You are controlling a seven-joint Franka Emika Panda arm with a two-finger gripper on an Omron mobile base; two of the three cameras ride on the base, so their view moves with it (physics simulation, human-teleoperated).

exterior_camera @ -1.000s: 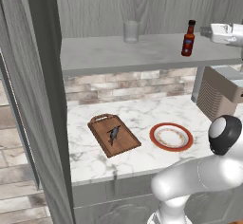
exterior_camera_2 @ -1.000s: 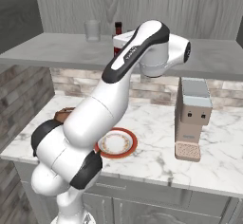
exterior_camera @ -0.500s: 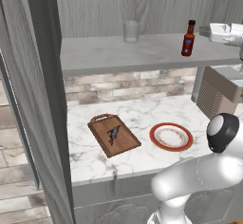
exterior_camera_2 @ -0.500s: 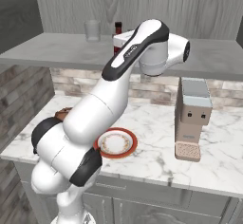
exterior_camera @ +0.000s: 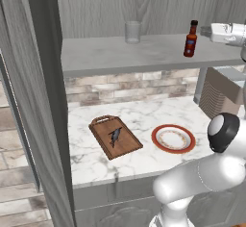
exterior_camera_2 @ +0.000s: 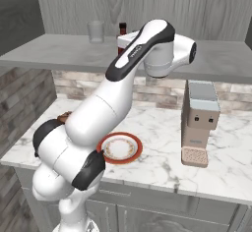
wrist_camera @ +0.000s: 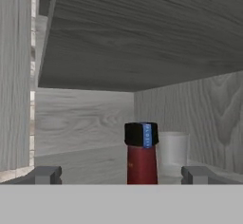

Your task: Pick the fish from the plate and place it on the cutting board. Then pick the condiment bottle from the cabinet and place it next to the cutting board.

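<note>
While its jaws gape unladen, the gripper lines up on the condiment bottle. Any sideways drift on the way in risks toppling it.

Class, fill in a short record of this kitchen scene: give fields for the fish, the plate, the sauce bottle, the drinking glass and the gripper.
fish: small dark grey fish lying on the brown wooden cutting board
plate: round orange-rimmed plate, bare, beside the board on the marbled counter
bottle: dark red-brown sauce bottle with black cap, upright on the cabinet shelf
glass: clear drinking glass, on the same shelf
gripper: gripper open, fingertips still short of the bottle neck, not closed on it
</note>
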